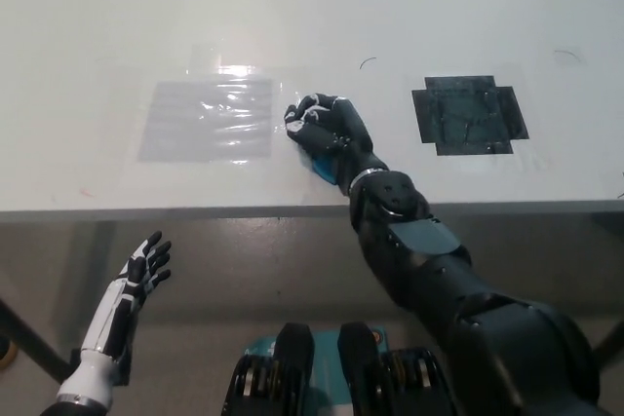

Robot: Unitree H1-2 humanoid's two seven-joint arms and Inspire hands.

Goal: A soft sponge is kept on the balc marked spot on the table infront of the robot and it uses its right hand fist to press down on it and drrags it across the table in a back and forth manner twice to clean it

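My black right hand [325,130] is curled into a fist on the white table [409,7], pressing on a blue sponge [325,169] of which only a sliver shows under the wrist side. The fist sits just right of a shiny grey taped patch [207,120] and well left of the black marked spot [469,114], which lies bare. My white left hand [141,275] hangs below the table's front edge at the lower left, fingers spread and holding nothing.
The table's front edge [195,213] runs across the picture just below the fist. Small pen arcs [367,61] are drawn on the tabletop around the marked spot.
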